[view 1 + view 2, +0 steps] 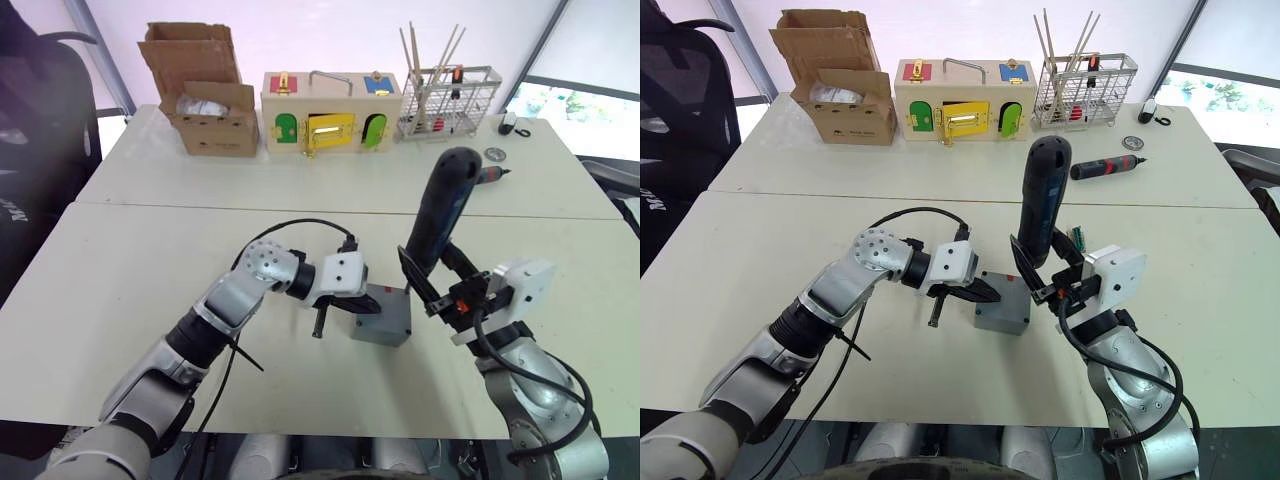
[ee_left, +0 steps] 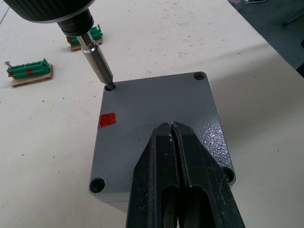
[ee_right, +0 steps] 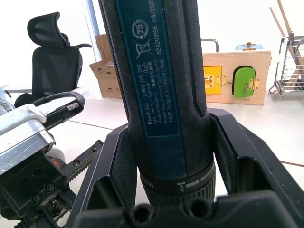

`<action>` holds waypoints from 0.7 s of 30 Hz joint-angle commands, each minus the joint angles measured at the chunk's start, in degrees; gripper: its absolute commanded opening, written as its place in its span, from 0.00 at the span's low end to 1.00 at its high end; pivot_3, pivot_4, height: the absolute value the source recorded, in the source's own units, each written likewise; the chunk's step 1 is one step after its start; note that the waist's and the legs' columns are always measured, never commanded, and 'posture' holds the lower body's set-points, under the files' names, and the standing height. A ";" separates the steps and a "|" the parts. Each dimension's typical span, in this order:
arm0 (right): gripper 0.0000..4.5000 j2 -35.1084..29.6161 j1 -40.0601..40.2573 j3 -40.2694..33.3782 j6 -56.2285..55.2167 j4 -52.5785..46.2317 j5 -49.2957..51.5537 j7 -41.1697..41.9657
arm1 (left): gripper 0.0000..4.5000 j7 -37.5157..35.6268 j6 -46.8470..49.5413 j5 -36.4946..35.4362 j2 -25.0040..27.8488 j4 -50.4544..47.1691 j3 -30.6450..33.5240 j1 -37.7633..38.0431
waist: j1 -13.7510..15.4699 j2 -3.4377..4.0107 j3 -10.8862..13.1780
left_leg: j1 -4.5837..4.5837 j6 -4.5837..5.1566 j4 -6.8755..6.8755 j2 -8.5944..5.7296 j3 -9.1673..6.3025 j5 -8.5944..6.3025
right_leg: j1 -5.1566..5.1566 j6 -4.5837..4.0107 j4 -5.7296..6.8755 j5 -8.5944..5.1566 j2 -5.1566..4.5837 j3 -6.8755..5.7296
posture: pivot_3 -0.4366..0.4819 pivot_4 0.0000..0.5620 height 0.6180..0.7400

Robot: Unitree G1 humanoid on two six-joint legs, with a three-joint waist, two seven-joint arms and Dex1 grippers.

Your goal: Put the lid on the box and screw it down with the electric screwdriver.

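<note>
The left gripper (image 2: 176, 142) has its fingers pressed together, resting flat on the lid (image 2: 156, 123), which sits on the box (image 1: 384, 316) near the front middle of the table (image 1: 120, 270). A red mark (image 2: 107, 120) shows on the lid's top. At one corner hole the screwdriver (image 1: 1040, 200) bit (image 2: 97, 66) stands in the screw hole. The right gripper (image 1: 1045, 275) clamps the screwdriver's body, holding it upright, tilted slightly.
</note>
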 commanded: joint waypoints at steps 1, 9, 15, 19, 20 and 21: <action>0.42 -0.63 5.25 0.48 3.38 6.98 -0.63 0.52 | 0.00 -0.01 0.95 2.38 0.53 2.25 -1.65 0.33 | 0.03 0.01 0.00 | 0.00 0.00 0.00 0.00 -0.01 0.00 | 0.01 0.00 -0.01 0.00 0.00 0.00 | 0.48 0.27 0.62; 0.42 -0.99 4.04 -1.05 3.58 4.82 -0.69 -0.04 | 0.00 0.02 0.86 2.33 0.21 2.64 -1.66 0.17 | 0.07 0.03 0.02 | -0.03 0.01 -0.04 0.00 -0.05 -0.01 | 0.10 0.00 -0.29 0.00 0.01 -0.03 | 0.48 0.27 0.62; 0.42 -1.54 4.09 0.07 3.83 4.81 -0.68 0.45 | 0.00 0.13 0.64 2.41 -0.09 2.87 -1.70 0.09 | 0.03 0.05 0.03 | -0.06 0.05 -0.07 0.00 -0.05 -0.03 | 0.20 -0.01 -0.55 0.00 0.02 -0.05 | 0.48 0.27 0.62; 0.42 -1.67 4.42 0.24 3.71 4.88 -0.74 0.51 | 0.00 0.16 0.70 2.40 -0.03 2.73 -1.61 0.23 | 0.03 0.04 0.02 | -0.06 0.07 -0.07 0.00 -0.05 -0.05 | 0.24 -0.01 -0.62 0.01 0.02 -0.05 | 0.48 0.27 0.62; 0.42 -1.68 4.35 0.10 3.76 4.86 -0.63 0.51 | 0.00 0.18 0.76 2.40 -0.02 2.68 -1.62 0.28 | 0.03 0.04 0.02 | -0.06 0.07 -0.07 0.00 -0.05 -0.05 | 0.25 -0.01 -0.63 0.01 0.02 -0.05 | 0.48 0.27 0.62; 0.42 -1.71 4.28 0.01 3.79 4.84 -0.57 0.53 | 0.00 0.20 0.79 2.40 -0.02 2.64 -1.63 0.31 | 0.03 0.04 0.02 | -0.06 0.07 -0.07 0.00 -0.05 -0.06 | 0.25 -0.01 -0.63 0.01 0.02 -0.05 | 0.48 0.27 0.62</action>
